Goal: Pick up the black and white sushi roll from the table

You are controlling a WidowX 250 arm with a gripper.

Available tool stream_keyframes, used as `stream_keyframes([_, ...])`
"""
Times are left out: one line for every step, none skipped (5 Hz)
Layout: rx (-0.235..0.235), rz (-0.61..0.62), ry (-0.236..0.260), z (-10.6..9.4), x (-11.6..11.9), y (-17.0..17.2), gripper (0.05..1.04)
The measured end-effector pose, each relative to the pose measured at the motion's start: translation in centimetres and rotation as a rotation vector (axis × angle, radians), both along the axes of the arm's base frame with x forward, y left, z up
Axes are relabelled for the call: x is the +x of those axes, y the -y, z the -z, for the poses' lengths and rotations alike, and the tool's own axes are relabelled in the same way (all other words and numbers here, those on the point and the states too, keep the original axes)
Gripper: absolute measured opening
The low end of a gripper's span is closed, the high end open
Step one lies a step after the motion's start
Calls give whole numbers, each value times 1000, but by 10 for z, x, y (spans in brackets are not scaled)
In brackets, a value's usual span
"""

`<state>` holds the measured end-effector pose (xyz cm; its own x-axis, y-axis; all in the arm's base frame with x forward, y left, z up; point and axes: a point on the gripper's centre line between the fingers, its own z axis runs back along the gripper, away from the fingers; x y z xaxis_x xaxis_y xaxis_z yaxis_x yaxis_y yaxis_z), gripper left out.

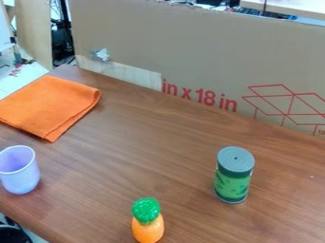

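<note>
Closest to me, a glossy toy with a green top and orange body (148, 222) stands near the table's front edge. Left of it is an upright pale purple plastic cup (20, 170); to the right stands a green cylindrical can with a grey lid (234, 175). Farther back lies a folded orange cloth (49, 107) on the brown wooden table (143, 152), before a cardboard panel (190, 52). I can't tell how the gripper stands.

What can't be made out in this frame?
All camera view:
Cloth: left part, cut off by left edge.
Cup: inside bottom, behind its near wall.
Can: contents, under its top.
Black thing: cut off by lower left corner, can't identify.
</note>
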<state>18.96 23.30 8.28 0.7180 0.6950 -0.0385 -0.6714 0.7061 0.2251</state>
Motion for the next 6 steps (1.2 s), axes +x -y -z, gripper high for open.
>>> stream_keyframes([-33, -30, -69, 19, -1, -5, 560])
stream_keyframes([-87, -45, -81, 39, -3, -8, 560])
stream_keyframes([-123, -51, -76, 49, -5, -11, 560])
stream_keyframes([-119, -52, -79, 49, -5, -13, 614])
stream_keyframes([-149, -39, -70, 53, -6, -8, 921])
stream_keyframes([-144, -23, 19, 30, 5, -3, 1012])
